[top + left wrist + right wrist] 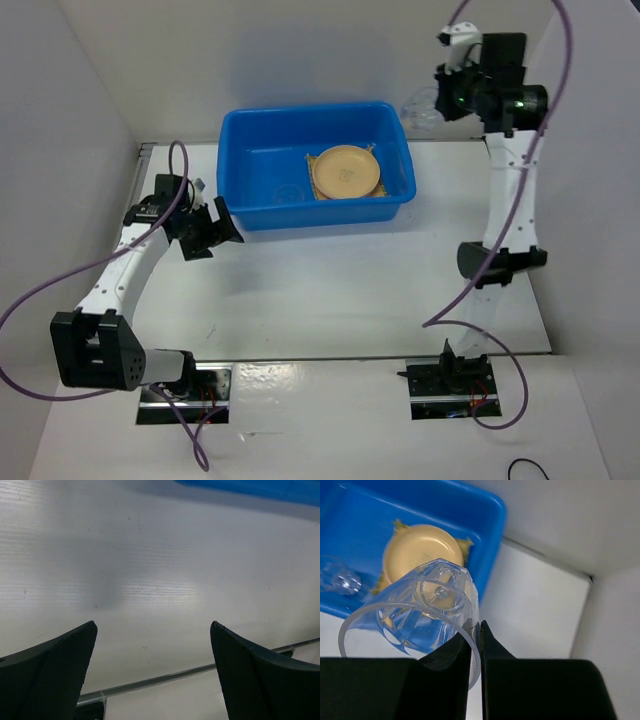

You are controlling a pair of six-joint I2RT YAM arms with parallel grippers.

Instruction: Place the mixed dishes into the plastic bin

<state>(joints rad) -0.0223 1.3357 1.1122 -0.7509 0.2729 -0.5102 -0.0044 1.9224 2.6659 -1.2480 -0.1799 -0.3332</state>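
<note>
The blue plastic bin (258,160) stands at the back middle of the table. In it the tan-orange plate (345,172) lies on the yellow woven mat (312,160), and one clear cup (290,192) lies left of them. My right gripper (443,98) is raised beyond the bin's right end, shut on the rim of the second clear cup (420,108). The right wrist view shows that cup (420,610) pinched at my gripper (479,630), above the bin (492,520), plate (420,547) and other cup (340,577). My left gripper (215,230) is open and empty, left of the bin. The pink plate is hidden.
White walls close in the table on the left, back and right. In the left wrist view my open gripper (152,630) looks over bare white table, with a strip of the bin (260,487) at the top and a metal rail (165,677) below.
</note>
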